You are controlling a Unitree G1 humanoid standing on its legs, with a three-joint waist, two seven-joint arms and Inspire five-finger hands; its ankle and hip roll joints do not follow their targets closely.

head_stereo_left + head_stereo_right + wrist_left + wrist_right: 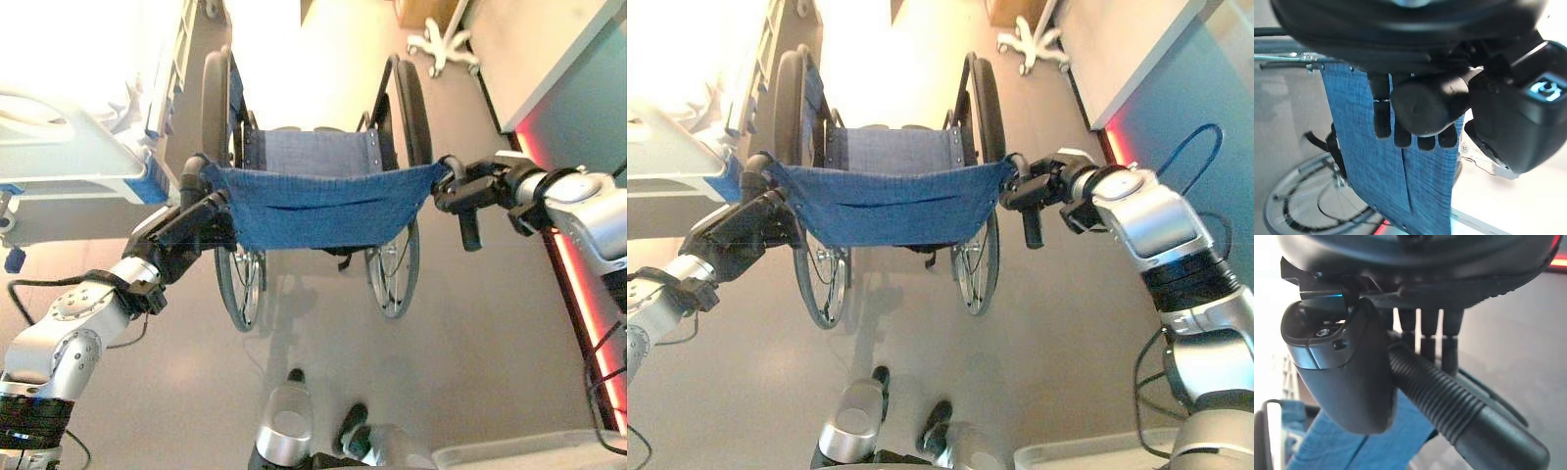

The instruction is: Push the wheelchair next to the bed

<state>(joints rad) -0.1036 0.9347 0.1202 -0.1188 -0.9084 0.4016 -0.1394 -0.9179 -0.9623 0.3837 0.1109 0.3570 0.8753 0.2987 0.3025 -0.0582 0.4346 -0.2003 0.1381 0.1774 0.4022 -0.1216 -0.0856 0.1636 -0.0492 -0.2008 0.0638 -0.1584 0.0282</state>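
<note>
We have the wheelchair [318, 196] by both push handles: our left robot hand [201, 223] curls round the left grip [1425, 104], our right robot hand [468, 191] round the ribbed right grip [1449, 399]. The bed [69, 162] lies just beyond our left robot hand. We should push evenly, steering slightly right, keeping the wheel off the bedframe.

Left hand [201, 227] and right hand [470, 191] extended, fingers curled.
</note>
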